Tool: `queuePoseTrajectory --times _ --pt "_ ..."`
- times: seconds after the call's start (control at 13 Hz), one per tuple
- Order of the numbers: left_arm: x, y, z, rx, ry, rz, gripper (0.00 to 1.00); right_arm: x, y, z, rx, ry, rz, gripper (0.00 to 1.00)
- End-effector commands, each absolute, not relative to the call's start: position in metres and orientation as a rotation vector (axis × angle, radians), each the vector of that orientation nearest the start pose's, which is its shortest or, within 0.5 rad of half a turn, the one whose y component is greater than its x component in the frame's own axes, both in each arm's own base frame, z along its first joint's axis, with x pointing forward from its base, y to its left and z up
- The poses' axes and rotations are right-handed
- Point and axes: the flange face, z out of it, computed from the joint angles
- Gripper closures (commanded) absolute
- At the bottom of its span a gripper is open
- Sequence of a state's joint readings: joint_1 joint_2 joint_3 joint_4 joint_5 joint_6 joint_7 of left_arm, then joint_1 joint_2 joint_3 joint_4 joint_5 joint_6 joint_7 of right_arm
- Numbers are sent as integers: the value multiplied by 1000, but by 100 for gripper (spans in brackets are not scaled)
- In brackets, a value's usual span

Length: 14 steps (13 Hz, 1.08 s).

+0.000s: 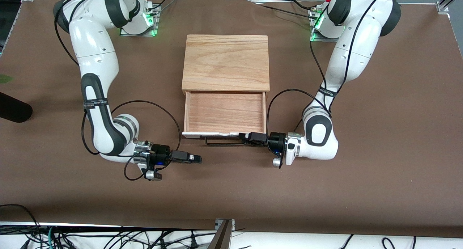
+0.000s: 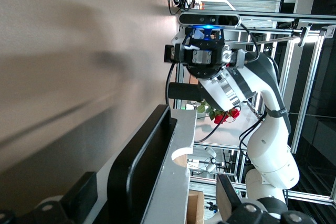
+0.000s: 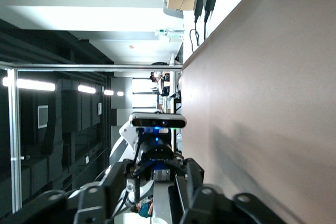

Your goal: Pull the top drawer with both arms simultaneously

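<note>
The top drawer [image 1: 224, 113] stands pulled out of the cabinet [image 1: 226, 62], its reddish wood inside bare. Its white front panel [image 1: 209, 134] carries a thin black bar handle [image 1: 222, 143]. My left gripper [image 1: 247, 137] is at the handle's end toward the left arm. It is open, with handle [image 2: 142, 166] and panel [image 2: 176, 182] between its fingers [image 2: 84, 190] and not pinched. My right gripper [image 1: 198, 158] is open and empty, well above the brown table, off the handle toward the right arm's end. In the right wrist view its fingers [image 3: 100, 198] frame the left gripper [image 3: 157, 161].
The cabinet's light wood top slab sits between the two arm bases. A black rounded object [image 1: 12, 108] lies at the table's edge on the right arm's end. Cables [image 1: 108, 238] hang along the table's front edge. Brown cloth [image 1: 231, 191] covers the table.
</note>
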State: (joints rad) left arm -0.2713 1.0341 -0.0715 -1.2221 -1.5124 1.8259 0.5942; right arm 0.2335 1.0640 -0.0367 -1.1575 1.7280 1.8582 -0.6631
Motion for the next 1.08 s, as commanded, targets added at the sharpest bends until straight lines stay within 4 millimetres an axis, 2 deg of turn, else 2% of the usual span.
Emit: queuePoseTrajectory --times 0.0,0.08,0.23,0.46,0.54,0.62,0.77,0.92,1.0 --pt "672 -299 169 1843 -131 -279 0 753 203 219 -1784 123 -57 0" --pt "675 -297 185 1881 -149 -289 0 758 194 248 -1859 100 -46 0" --pt "688 -275 221 2008 -175 -288 0 759 179 296 -2024 34 -39 0" --pt "699 -255 272 2211 -244 -277 0 754 152 329 -2297 -50 -2 0" --pt "701 -247 290 2291 -290 -260 0 752 141 334 -2376 -86 14 0" --pt "702 -237 312 2387 -367 -228 0 751 121 344 -2456 -101 19 0" --pt "701 -220 381 2530 -498 -123 0 744 93 359 -2603 -86 98 0" --pt "694 -185 429 2684 -589 -93 0 734 83 376 -2762 -17 178 0" --pt "687 -175 448 2755 -635 -110 0 729 86 383 -2793 22 217 0"
